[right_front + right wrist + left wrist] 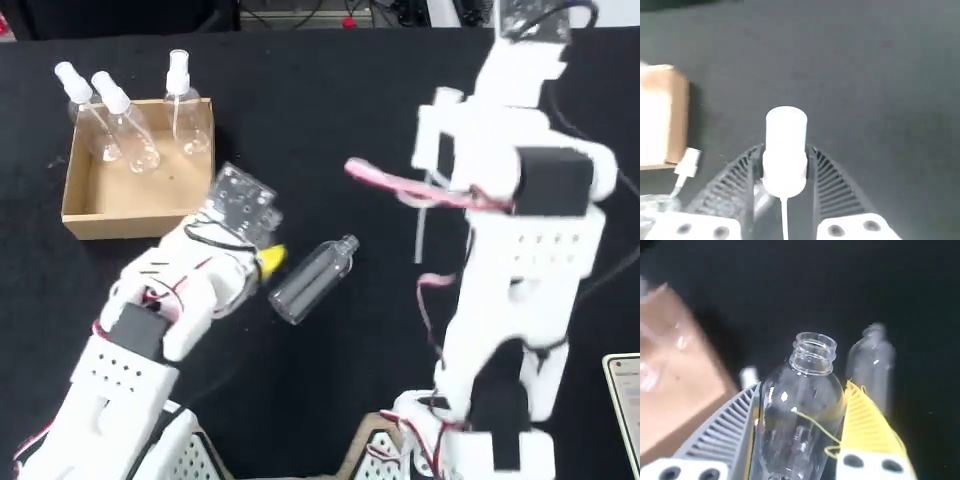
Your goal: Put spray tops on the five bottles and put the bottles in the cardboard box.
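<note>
My left gripper is shut on a clear bottle with an open neck, held between the grey and yellow fingers. In the high view that gripper sits just right of the cardboard box. A second open bottle lies on the table beside it, also seen past the yellow finger as a bottle. My right gripper is shut on a white spray top, held high above the table, its thin tube hanging down. Three capped bottles lean in the box.
The box stands at the far left of the black table, with one capped bottle's sprayer near its corner. A pink cable crosses the right arm. A flat white device lies at the right edge.
</note>
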